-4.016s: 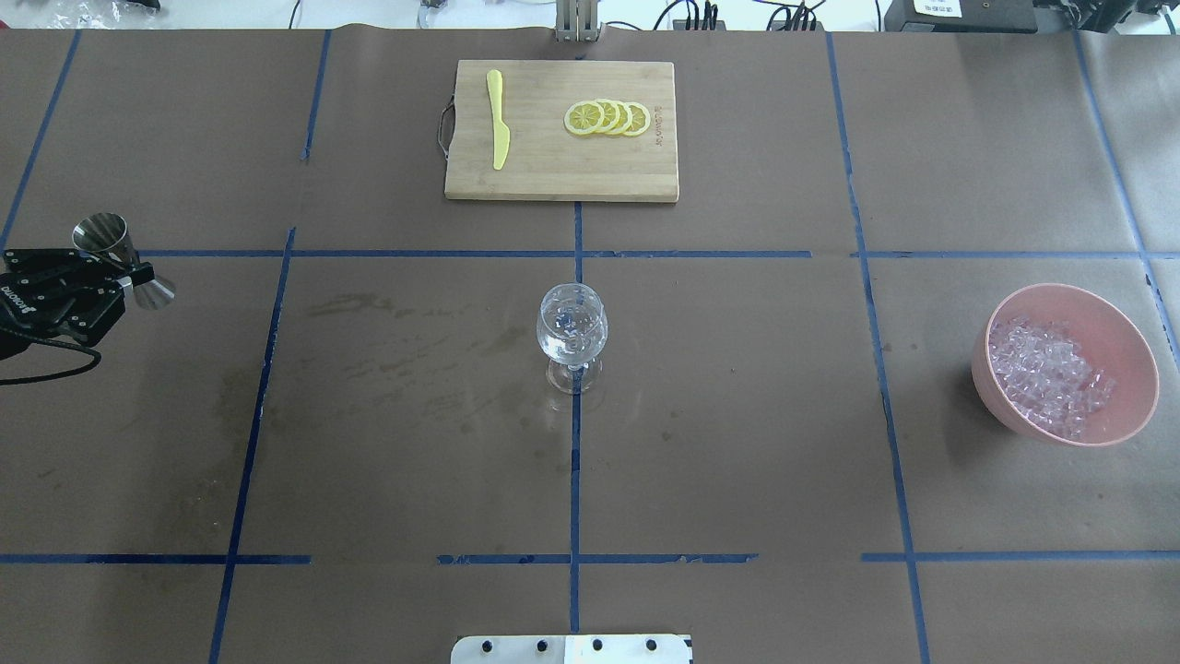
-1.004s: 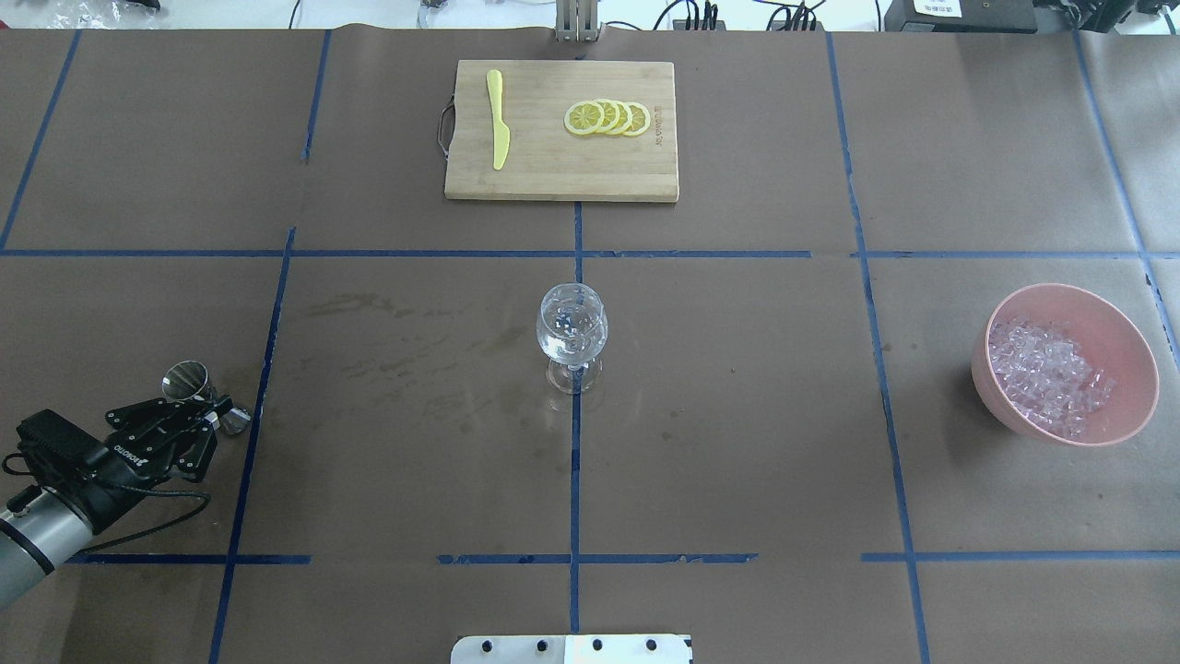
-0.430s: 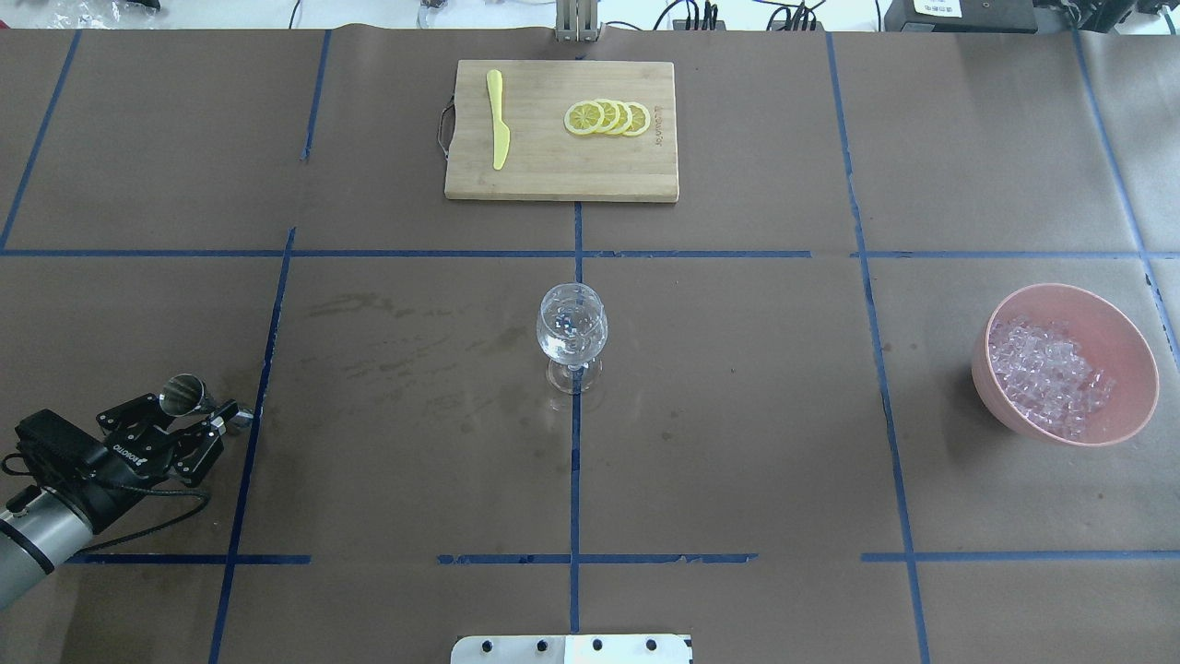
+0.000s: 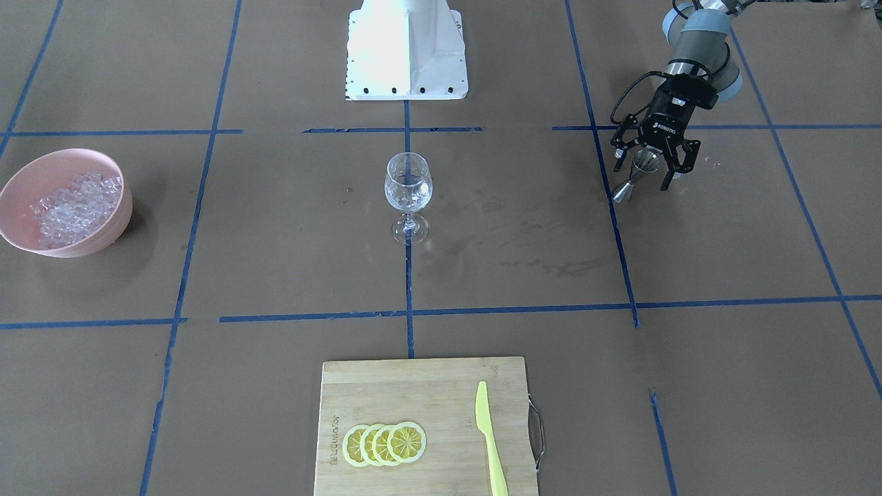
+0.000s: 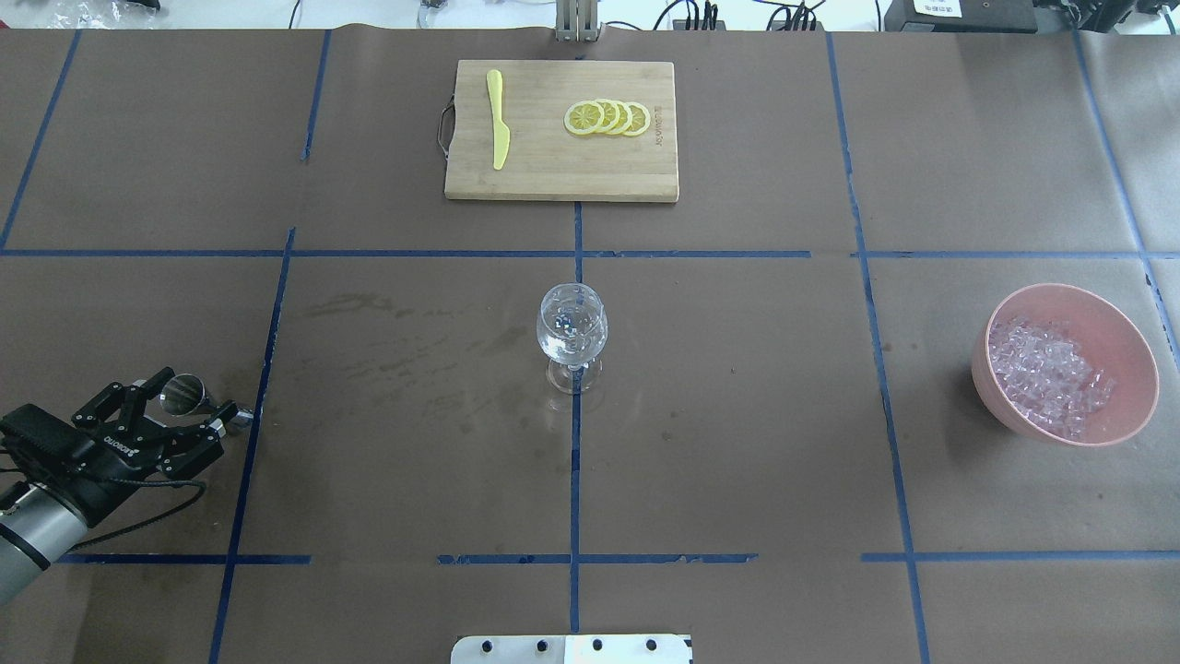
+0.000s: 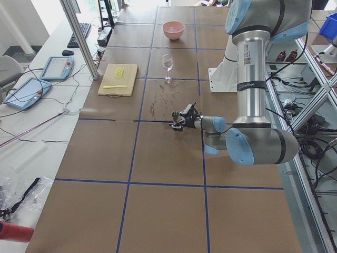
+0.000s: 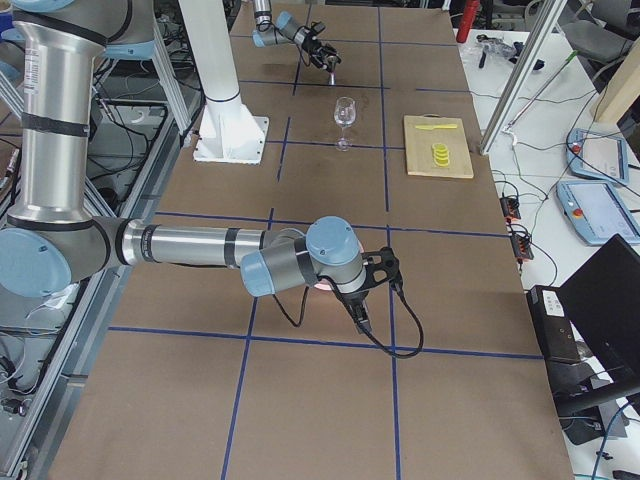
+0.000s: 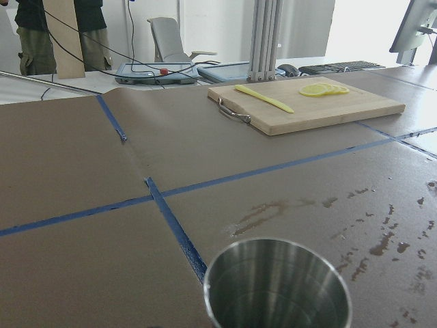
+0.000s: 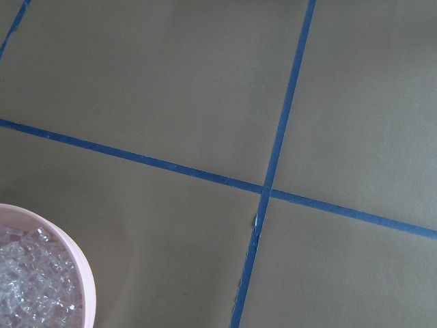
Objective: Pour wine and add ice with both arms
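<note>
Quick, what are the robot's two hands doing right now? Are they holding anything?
Left gripper: open, around the metal cup, not gripping it.
Right gripper: cannot be told; it shows only from the side, far off.

Glossy metal jigger [image 8: 276,287], clear wine glass [image 5: 572,332], matt brown paper [image 5: 737,415] — wooden board [image 5: 553,175].

Brown paper-covered table [image 5: 737,461], blue tape grid [image 5: 701,254], grey office chair [image 8: 167,37], aluminium post [image 8: 265,34], bright daylight beyond
</note>
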You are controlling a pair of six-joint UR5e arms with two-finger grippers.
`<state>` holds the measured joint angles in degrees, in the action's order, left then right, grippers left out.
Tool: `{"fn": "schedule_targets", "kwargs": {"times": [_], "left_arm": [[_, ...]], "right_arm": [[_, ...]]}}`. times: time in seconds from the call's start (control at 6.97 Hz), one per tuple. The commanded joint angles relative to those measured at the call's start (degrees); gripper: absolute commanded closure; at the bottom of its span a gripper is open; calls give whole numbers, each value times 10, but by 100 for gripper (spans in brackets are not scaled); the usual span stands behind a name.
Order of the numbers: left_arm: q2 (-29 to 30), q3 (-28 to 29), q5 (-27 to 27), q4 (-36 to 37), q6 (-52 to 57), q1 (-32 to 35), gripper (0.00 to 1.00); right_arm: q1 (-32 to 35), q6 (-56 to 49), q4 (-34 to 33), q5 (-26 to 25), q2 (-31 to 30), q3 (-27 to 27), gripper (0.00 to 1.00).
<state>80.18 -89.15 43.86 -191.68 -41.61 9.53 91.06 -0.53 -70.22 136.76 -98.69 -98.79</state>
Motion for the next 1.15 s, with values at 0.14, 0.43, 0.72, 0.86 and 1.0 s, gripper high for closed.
{"fn": "schedule_targets", "kwargs": {"times": [0.14, 0.43, 0.72, 0.86, 1.0], "left_arm": [[-1, -42, -66, 0, 7, 1, 0], [-2, -81, -57, -1, 65, 1, 0], [-14, -82, 79, 9, 71, 79, 0], [-15, -77, 159, 16, 72, 140, 0], [-14, -76, 230, 66, 72, 212, 0]], "right_arm": [[0, 0, 0, 0, 0, 0, 0], [0, 0, 0, 0, 0, 1, 0], [0, 0, 0, 0, 0, 1, 0], [0, 0, 0, -1, 1, 0, 0], [-1, -1, 0, 0, 1, 0, 0]]}}
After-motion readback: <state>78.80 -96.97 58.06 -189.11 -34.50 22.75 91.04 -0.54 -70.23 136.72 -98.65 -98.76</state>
